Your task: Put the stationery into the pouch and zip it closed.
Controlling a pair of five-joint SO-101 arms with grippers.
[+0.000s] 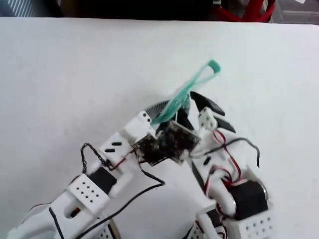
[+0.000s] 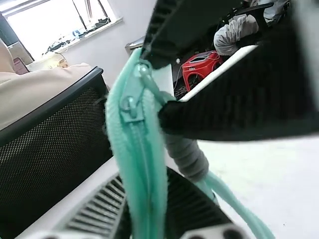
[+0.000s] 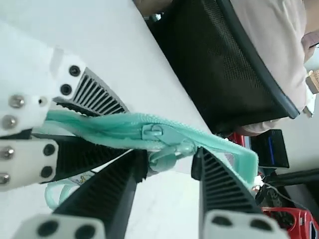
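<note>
left gripper (image 3: 107, 130): clamped on the pouch's zipper edge
pouch (image 1: 184, 92): teal, in left gripper, raised off worktop (image 1: 75, 74)
right gripper (image 3: 169, 162): just beside left gripper, fingers apart, straddling zipper pull (image 3: 167, 152)

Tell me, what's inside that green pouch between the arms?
Nothing inside shows. The pouch presents only its zip edge and slider, clamped in the left arm's fingers. Its fabric covers the contents, so what it holds cannot be told.
</note>
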